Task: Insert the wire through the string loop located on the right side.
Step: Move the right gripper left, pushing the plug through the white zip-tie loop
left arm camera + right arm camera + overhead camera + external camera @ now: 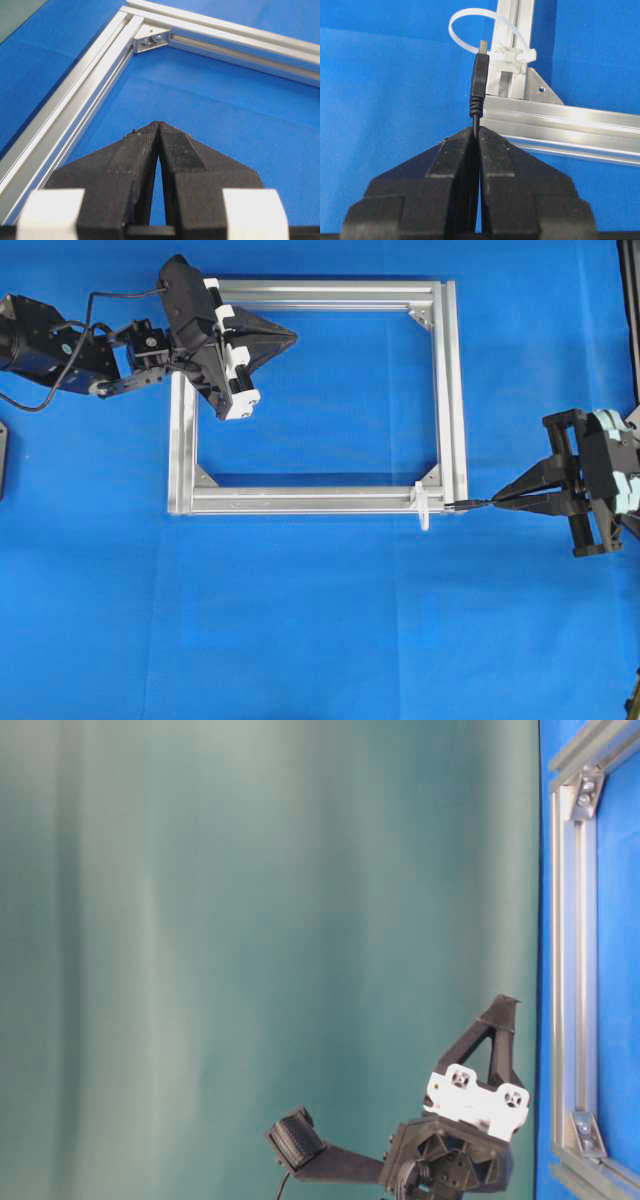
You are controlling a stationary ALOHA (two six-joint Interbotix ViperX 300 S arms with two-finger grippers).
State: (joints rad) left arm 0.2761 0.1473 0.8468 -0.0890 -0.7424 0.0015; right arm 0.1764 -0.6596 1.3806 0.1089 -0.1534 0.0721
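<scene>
the right gripper [492, 502] sits at the right of the overhead view, just outside the near right corner of the aluminium frame [456, 390] that lies flat on the blue cloth [320, 630]. its jaws are pressed together on the wire [480, 80], pinching the thin black cable just behind the plug. in the right wrist view the plug stands straight out from the fingertips [465, 145], its small metal tip pointing toward the string loop [470, 30]. the loop is a thin white band fastened around the frame's rail close to that corner, arching out to the left of the rail in that view; the plug tip appears right at the loop's lower edge, and whether it has entered the opening cannot be told. in the overhead view the loop [423, 506] shows only as a short white strip crossing the near rail, with the plug [462, 505] just to its right.

the left gripper [290, 337] hangs over the far left part of the frame, its jaws together and holding nothing. in its wrist view the fingertips [145, 137] meet above bare cloth, with a silver corner bracket [150, 39] farther off. the table-level view shows this arm [460, 1140] from the side beside the frame.
</scene>
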